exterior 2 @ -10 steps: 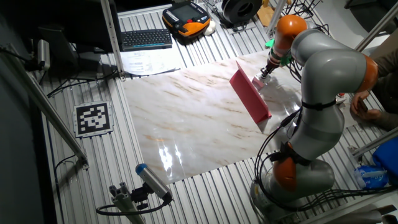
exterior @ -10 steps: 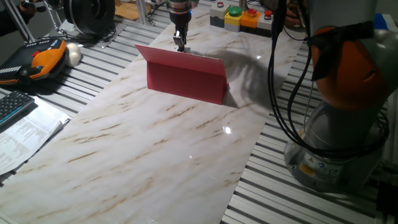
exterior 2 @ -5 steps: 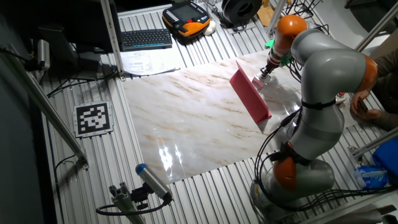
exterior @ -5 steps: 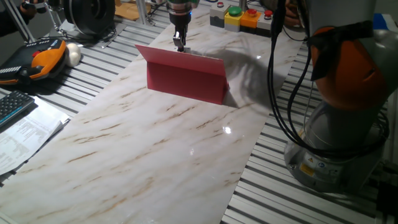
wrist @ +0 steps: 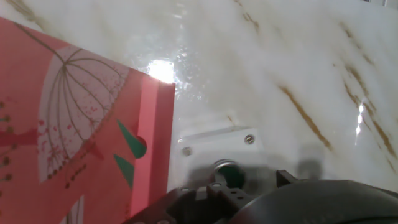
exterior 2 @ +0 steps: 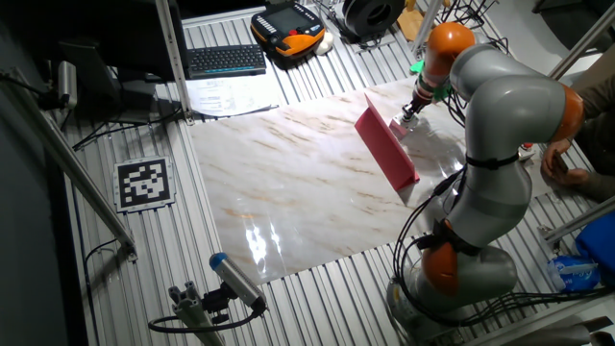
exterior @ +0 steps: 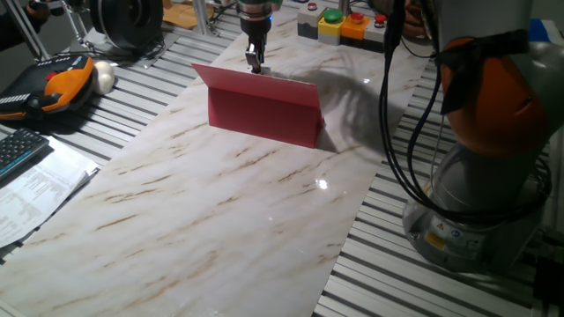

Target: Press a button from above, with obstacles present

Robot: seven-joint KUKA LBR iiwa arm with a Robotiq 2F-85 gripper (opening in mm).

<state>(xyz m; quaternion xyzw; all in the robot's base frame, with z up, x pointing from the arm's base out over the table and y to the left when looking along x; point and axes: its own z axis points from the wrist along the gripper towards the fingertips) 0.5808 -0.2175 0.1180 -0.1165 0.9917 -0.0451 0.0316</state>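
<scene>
The red board (exterior: pixel 264 110) stands upright across the far part of the marble tabletop (exterior: pixel 220 202); it also shows in the other fixed view (exterior 2: pixel 386 149). My gripper (exterior: pixel 256 62) points down just behind the board's top edge, and also shows in the other fixed view (exterior 2: pixel 409 112). In the hand view the small round green button (wrist: pixel 228 169) sits on its flat whitish base (wrist: pixel 208 144) right under the hand, partly covered by the dark gripper body. The board's patterned back side (wrist: pixel 81 124) stands close on the left. No view shows the fingertips clearly.
A green-capped yellow box (exterior: pixel 331 26), an orange box (exterior: pixel 355 28) and a grey box (exterior: pixel 307 22) stand at the table's far edge. A teach pendant (exterior: pixel 57 84), a keyboard (exterior: pixel 18 150) and papers lie at left. The robot's base (exterior: pixel 476 176) and cables stand at right.
</scene>
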